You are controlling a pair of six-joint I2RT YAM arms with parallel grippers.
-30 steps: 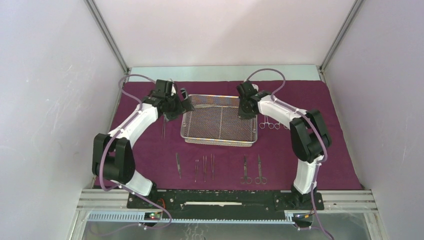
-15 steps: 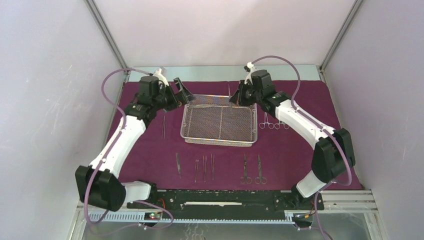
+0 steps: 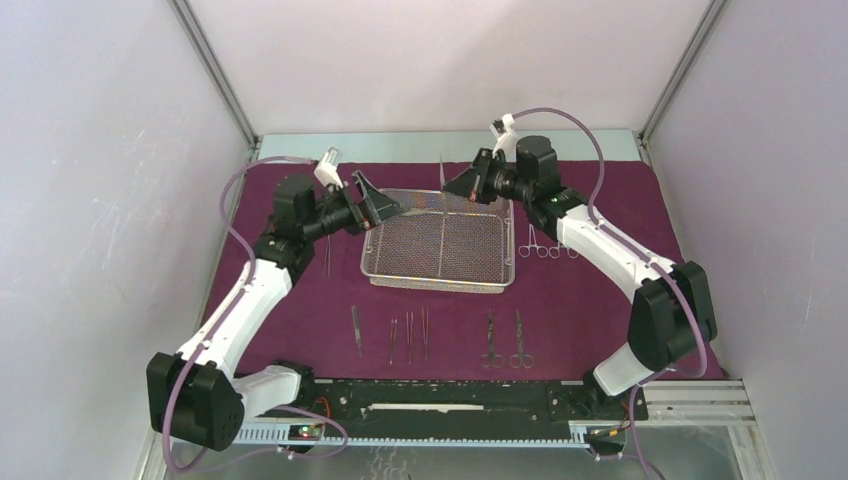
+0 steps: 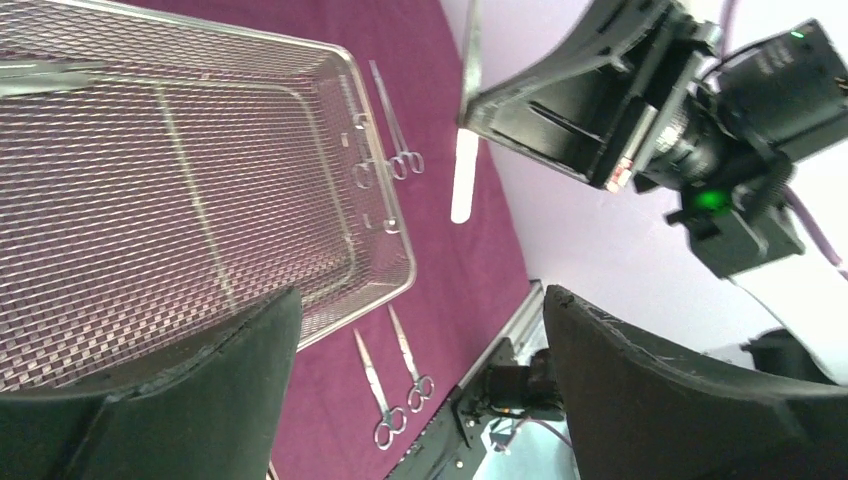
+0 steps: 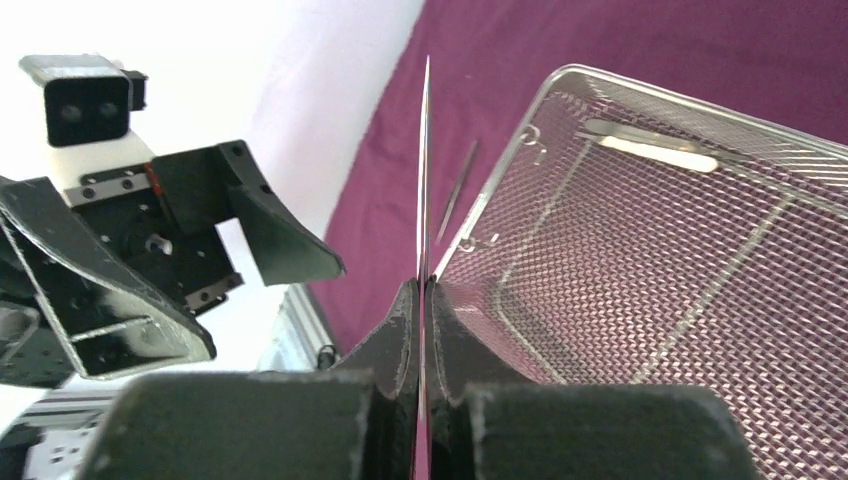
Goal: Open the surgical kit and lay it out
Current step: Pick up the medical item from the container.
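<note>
frame: clock read around the tray in the overhead view, with 12 away from the arm bases
cloth wrap [image 3: 300,300]: opened flat, and everything sits on it
laid-out row [image 3: 409,336]: six slim pieces at the tray's 6 o'clock, side by side, axes 12–6; the two at the right end are ring-handled
wire-mesh tray [image 3: 470,250]: mid-cloth, between the two arms
clamps [image 3: 545,248]: ring-handled, just beside the tray at 3 o'clock
lone piece [image 3: 327,255]: beside the tray at 9 o'clock, axis 12–6
flat piece [image 5: 650,146]: lies in the tray along the far wall toward 11 o'clock, axis 9–3
left gripper [image 3: 383,203]: jaws spread wide with nothing in them, at the tray's 10–11 o'clock corner, mouth facing 3 o'clock
right gripper [image 3: 455,187]: jaws clenched on the held instrument [image 5: 425,150], above the far rim at about 12 o'clock
held instrument: thin, pointed and lifted off the tray; only the shank is pinched and the tip is free
key relation: it sits at 3 o'clock from the left jaws, near but apart, and its long axis runs across their mouth line
tip heading: toward 12 or straight up, can't tell which
nearer arm: the right one has it; the left is next in line
call: looks like a hand-over set-up; the left needs to close across the free length, clear of the right fingers
</note>
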